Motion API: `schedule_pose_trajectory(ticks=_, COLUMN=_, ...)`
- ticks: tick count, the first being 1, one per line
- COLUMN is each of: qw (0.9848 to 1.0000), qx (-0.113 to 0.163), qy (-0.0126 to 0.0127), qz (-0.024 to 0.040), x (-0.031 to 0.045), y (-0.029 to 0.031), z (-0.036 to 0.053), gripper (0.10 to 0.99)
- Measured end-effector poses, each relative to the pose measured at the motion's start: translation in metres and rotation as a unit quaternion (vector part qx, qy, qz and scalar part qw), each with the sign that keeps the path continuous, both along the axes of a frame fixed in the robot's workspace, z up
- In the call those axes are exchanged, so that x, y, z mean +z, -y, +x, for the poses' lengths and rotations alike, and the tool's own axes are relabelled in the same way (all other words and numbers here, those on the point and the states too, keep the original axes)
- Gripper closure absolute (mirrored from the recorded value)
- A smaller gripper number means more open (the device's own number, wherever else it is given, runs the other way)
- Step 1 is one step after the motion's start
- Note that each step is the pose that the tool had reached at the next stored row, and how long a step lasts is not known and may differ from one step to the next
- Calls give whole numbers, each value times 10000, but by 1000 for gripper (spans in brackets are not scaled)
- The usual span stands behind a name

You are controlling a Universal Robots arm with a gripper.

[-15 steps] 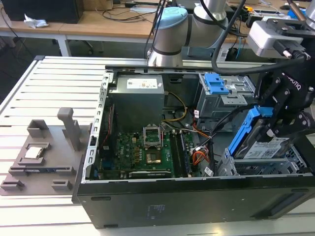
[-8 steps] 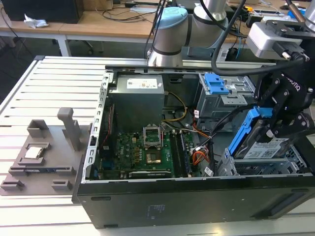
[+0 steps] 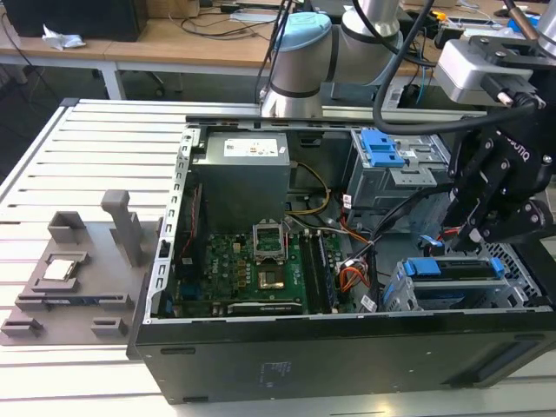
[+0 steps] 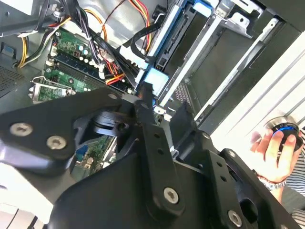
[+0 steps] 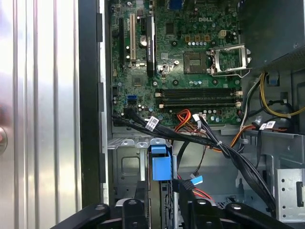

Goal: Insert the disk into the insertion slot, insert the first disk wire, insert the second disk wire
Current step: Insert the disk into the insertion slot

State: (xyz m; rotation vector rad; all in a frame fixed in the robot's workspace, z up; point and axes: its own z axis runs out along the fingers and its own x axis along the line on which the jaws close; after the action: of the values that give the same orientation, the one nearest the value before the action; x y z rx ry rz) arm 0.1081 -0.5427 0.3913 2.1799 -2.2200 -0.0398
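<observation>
Slatted counter (image 3: 87, 139) is carrying an open computer case (image 3: 304, 356), its motherboard (image 3: 252, 269) facing upward. The insertion slot (image 3: 408, 291) is sitting in the case toward the exterior view's right, with the disk (image 3: 456, 268) resting inside it. The gripper (image 3: 474, 234) is hovering just above the disk; it is partly open and empty.

Open black metal computer case (image 3: 261, 365) lies on the slatted aluminium counter (image 3: 87, 156). Grey plastic fixture block (image 3: 69, 278) sits on the counter at the exterior view's left of the case. Inside, the green motherboard (image 3: 243, 269) is mid-case, with the grey boxy power supply (image 3: 239, 174) behind it. On the exterior view's right, the tall grey metal cage (image 3: 391, 169) is at the back and the low grey perforated drive cage (image 3: 521, 271) in front, with the blue-framed disk (image 3: 456, 268) seated in it. Black tool (image 3: 473, 234) just above.
</observation>
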Motion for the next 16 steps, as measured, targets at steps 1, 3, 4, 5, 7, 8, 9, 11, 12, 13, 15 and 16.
schedule_pose_trajectory(ticks=1, qw=10000, qx=0, qy=0, qz=0, x=-1, y=0, z=0, gripper=725)
schedule_pose_trajectory(ticks=3, qw=10000, qx=0, qy=0, qz=0, x=-1, y=0, z=0, gripper=851)
schedule_pose_trajectory(ticks=4, qw=10000, qx=0, qy=0, qz=0, x=-3, y=0, z=0, gripper=910)
schedule_pose_trajectory(ticks=5, qw=10000, qx=0, qy=0, qz=0, x=-3, y=0, z=0, gripper=973)
schedule_pose_trajectory(ticks=7, qw=10000, qx=0, qy=0, qz=0, x=-4, y=0, z=0, gripper=980)
schedule_pose_trajectory(ticks=8, qw=10000, qx=0, qy=0, qz=0, x=-5, y=0, z=0, gripper=980)
schedule_pose_trajectory(ticks=9, qw=10000, qx=0, qy=0, qz=1, x=-7, y=0, z=0, gripper=980)
schedule_pose_trajectory(ticks=11, qw=10000, qx=0, qy=0, qz=0, x=-7, y=0, z=0, gripper=980)
schedule_pose_trajectory(ticks=12, qw=10000, qx=0, qy=0, qz=0, x=-8, y=0, z=0, gripper=980)
schedule_pose_trajectory(ticks=13, qw=10000, qx=0, qy=0, qz=0, x=-8, y=0, z=0, gripper=980)
schedule_pose_trajectory(ticks=15, qw=10000, qx=0, qy=0, qz=0, x=-10, y=0, z=0, gripper=980)
schedule_pose_trajectory(ticks=16, qw=10000, qx=0, qy=0, qz=0, x=-11, y=0, z=0, gripper=980)
